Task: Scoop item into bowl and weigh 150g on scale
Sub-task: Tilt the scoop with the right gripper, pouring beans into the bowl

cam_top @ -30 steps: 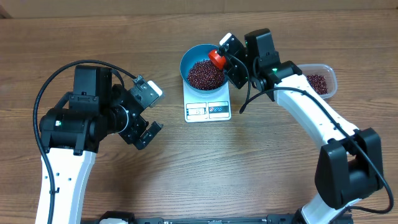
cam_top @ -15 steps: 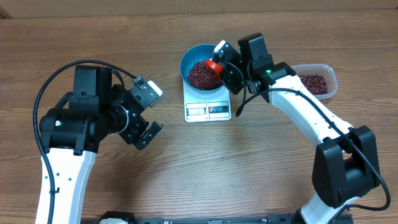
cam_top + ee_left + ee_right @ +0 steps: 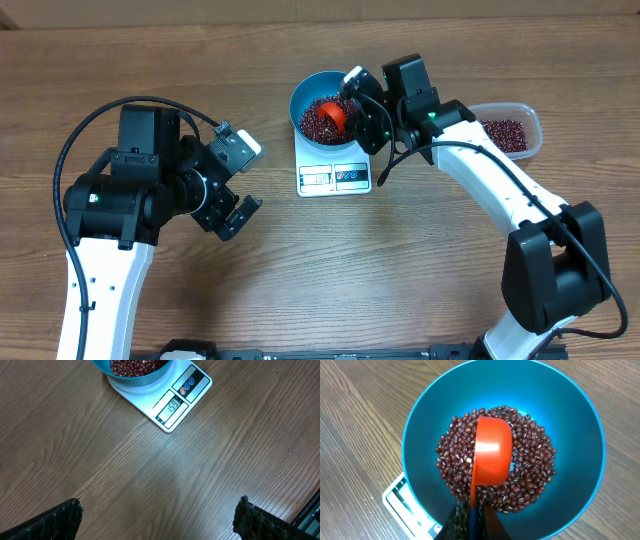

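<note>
Left arm [image 3: 100,270] and right arm [image 3: 500,190]: white shells, black joint housings. A black cable [image 3: 72,145] loops behind the left hand [image 3: 252,180]; a green light [image 3: 432,115] glows behind the right hand [image 3: 353,110].

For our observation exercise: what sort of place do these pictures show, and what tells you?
Likely a robotics lab bench, not a kitchen: two robot arms at a wooden table, with a scale carrying a bowl of beans.
</note>
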Motion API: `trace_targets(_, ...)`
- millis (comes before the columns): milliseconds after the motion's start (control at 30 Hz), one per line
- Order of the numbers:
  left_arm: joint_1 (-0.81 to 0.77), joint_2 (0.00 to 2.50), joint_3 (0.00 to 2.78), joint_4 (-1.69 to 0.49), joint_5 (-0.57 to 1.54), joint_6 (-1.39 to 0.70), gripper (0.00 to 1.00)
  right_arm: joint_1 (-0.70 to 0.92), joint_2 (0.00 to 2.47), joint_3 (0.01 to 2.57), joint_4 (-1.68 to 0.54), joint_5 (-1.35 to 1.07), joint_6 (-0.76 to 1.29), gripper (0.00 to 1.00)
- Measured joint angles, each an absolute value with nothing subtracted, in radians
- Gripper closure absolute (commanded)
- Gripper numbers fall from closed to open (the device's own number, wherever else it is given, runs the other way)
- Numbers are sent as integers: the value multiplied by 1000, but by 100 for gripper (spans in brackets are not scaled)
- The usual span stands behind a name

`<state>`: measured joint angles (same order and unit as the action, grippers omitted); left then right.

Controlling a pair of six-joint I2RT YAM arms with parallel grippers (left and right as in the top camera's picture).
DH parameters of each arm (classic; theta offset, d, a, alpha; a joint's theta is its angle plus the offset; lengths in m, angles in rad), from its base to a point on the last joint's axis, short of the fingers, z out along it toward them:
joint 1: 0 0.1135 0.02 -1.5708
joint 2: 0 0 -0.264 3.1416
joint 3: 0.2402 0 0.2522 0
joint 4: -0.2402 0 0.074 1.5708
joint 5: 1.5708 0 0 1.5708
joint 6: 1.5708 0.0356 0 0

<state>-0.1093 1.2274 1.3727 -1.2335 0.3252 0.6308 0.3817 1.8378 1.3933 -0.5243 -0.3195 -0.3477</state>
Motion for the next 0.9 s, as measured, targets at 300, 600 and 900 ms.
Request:
trace_targets(300,-109,1227,1373,-1234,325,631,0,352,1838,1433,-534,-471,-209,97)
trace_targets(600,-109,1227,1373,-1234,325,631,0,279,1838,1433,-534,-626,-104,96)
trace_targets(900,-109,1227,1373,-1234,325,631,0,236,1838,1433,-526,-659,-88,96)
